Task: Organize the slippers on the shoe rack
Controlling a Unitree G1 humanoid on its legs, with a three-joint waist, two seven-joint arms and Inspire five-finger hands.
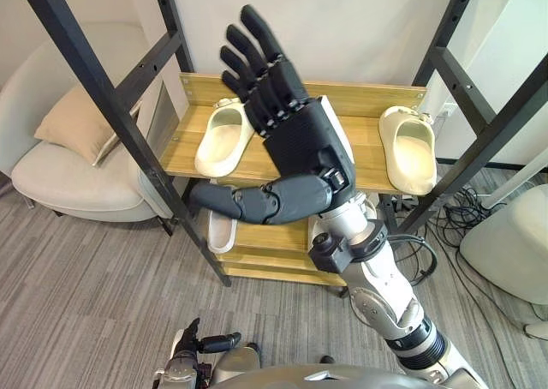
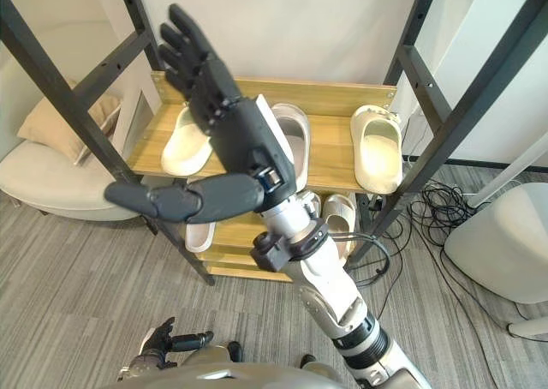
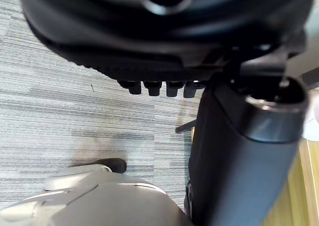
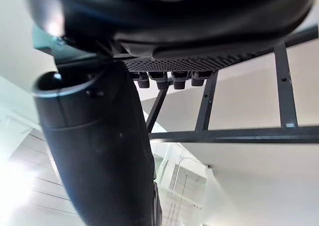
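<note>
Cream slippers (image 1: 224, 139), pale wood shelves (image 1: 368, 140), black frame (image 1: 92, 72) — grey streaked carpet (image 1: 86, 303).

Smooth matt slippers (image 1: 224, 140); wood-grain rack shelf (image 1: 368, 149); matt metal rack frame (image 1: 96, 80).

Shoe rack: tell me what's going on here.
The right robot hand is raised open in front of the shoe rack, holding nothing. On its wooden shelf lie the left slipper, the right slipper and the middle slipper, which is partly hidden behind that hand. The lower slippers sit on the shelf beneath. The left robot hand hangs low, open and empty. No slipper is being handled.
</note>
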